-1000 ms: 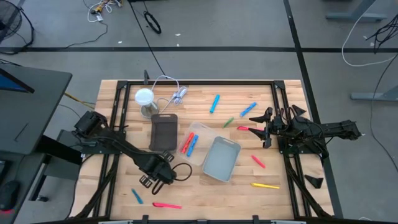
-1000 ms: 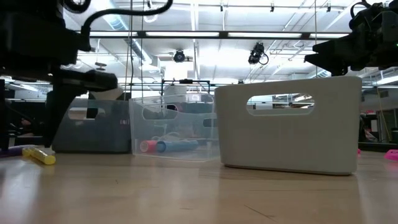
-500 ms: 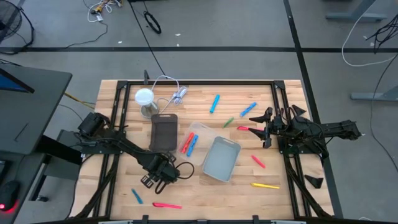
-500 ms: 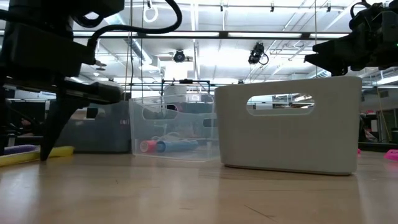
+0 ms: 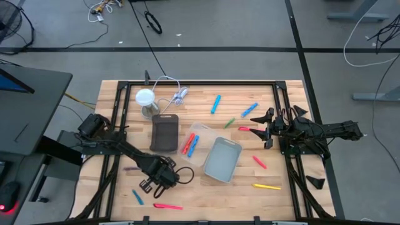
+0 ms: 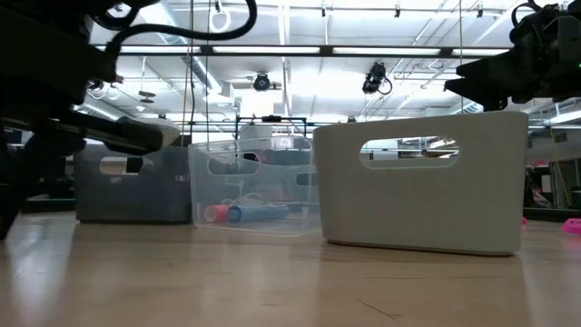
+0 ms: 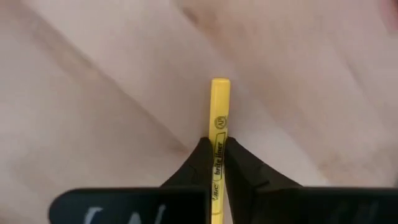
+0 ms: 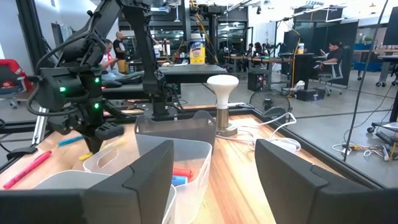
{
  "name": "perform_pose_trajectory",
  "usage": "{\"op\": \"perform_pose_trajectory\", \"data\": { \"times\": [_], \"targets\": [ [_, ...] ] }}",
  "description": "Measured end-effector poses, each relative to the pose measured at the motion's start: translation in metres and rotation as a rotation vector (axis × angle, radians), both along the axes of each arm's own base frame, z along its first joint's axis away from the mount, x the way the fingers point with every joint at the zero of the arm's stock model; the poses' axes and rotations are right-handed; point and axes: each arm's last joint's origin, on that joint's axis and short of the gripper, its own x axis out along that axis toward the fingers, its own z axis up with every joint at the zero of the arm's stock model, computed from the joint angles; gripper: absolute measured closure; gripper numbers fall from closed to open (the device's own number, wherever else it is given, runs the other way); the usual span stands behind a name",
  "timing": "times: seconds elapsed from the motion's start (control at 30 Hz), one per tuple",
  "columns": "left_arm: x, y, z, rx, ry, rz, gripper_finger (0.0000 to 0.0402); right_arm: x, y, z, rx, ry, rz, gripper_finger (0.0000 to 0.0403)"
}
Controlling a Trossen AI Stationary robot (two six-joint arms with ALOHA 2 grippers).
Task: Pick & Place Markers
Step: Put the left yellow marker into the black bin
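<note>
Markers (image 5: pixel 190 144): 2 lie in the clear bin (image 5: pixel 201 131) mid-frame; about 8 remain scattered on the bench (image 5: pixel 287 194). Left claw (image 5: pixel 150 182), lower left, pinches a yellow marker (image 7: pixel 219 134). Right claw (image 5: pixel 267 128), right side, hangs wide, empty.

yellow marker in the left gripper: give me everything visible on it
The slim yellow plastic highlighter marker is pinched between the two dark fingers of the left gripper, which is shut on it near the table's front left. Its barrel carries black print reading "brite liner" and a small round mark. The flat free end points away from the wrist over the light wooden tabletop. Whether it touches the wood is unclear.
</note>
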Motion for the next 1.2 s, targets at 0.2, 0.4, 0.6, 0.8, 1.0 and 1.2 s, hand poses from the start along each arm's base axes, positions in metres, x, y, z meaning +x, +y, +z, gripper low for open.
{"op": "perform_pose_trajectory", "data": {
  "times": [0.2,0.4,0.6,0.8,1.0,1.2],
  "targets": [
    [0.004,-0.002,0.004,0.001,-0.024,0.001,0.0365,0.0,0.0,0.0,0.0,0.0,0.0,0.0174],
    [0.009,-0.004,0.015,0.004,-0.037,0.004,0.0379,0.0,0.0,0.0,0.0,0.0,0.0,0.0174],
    [0.017,-0.002,0.038,0.022,-0.009,0.021,0.0374,0.0,0.0,0.0,0.0,0.0,0.0,0.0174],
    [0.029,0.003,0.068,0.025,-0.005,0.048,0.0377,0.0,0.0,0.0,0.0,0.0,0.0,0.0174],
    [0.043,0.009,0.094,0.006,-0.059,0.022,0.0375,0.0,0.0,0.0,0.0,0.0,0.0,0.0174],
    [0.051,0.026,0.117,0.041,-0.071,-0.021,0.0377,0.0,0.0,0.0,0.0,0.0,0.0,0.0174]
  ]
}}
